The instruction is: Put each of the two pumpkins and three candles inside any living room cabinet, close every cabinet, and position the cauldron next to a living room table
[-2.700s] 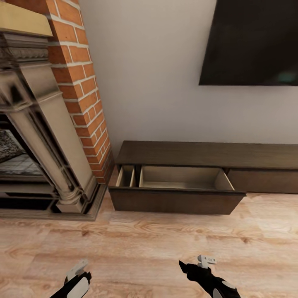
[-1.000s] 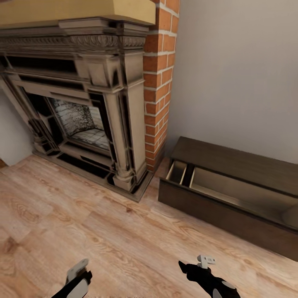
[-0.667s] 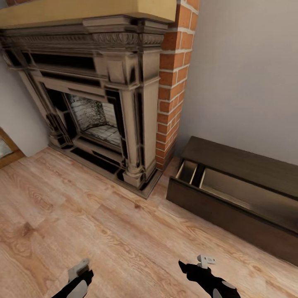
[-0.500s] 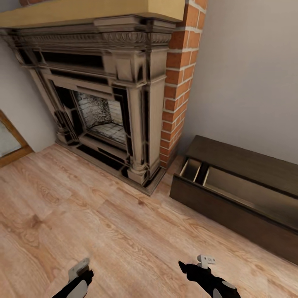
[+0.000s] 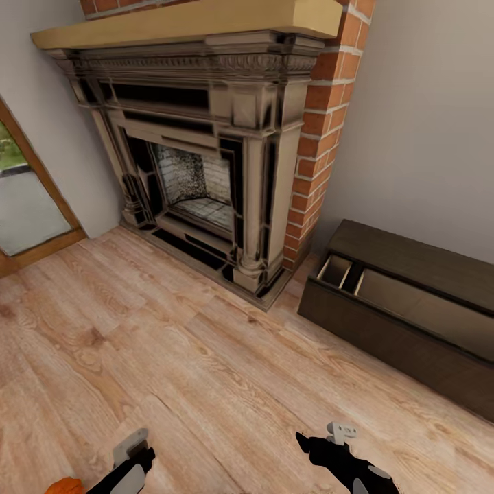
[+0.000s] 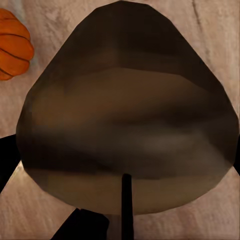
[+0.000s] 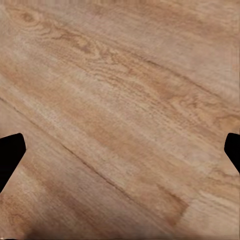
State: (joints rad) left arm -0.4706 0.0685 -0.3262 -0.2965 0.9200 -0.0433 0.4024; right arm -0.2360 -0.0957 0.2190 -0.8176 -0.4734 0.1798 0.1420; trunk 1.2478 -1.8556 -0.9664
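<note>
The robot stands on the light wooden floor (image 5: pixel 206 370) and faces a corner of the living room. In the head view a stone fireplace (image 5: pixel 206 144) with a pale wooden mantel (image 5: pixel 185 22) stands before a red brick chimney (image 5: pixel 322 137). To the left of it there is a glass door with a wooden frame (image 5: pixel 31 199).

The cabinet (image 5: pixel 412 302), long, low and dark brown, stands against the grey wall (image 5: pixel 425 123) at the right, just beside the brick. Its wide drawer (image 5: pixel 391 295) is pulled out, and I can see a pale beige inside with a narrow compartment at the end near the fireplace and a long compartment next to it. Nothing is visible in these compartments.

Both arms are low at the bottom edge of the head view. The left gripper (image 6: pixel 120 125) is clamped on a candle (image 6: pixel 125 130), an olive-brown rounded body that sits between the dark fingers (image 6: pixel 7 160) very close to the wrist camera. 1 pumpkin (image 6: pixel 12 47), bright orange and ribbed, lies on the floor beside it; an orange piece (image 5: pixel 63 486) shows also at the bottom edge of the head view, next to the left arm.

The right gripper (image 7: pixel 120 150) has its fingers (image 7: pixel 10 155) spread wide apart with nothing between them, above bare floor boards.
</note>
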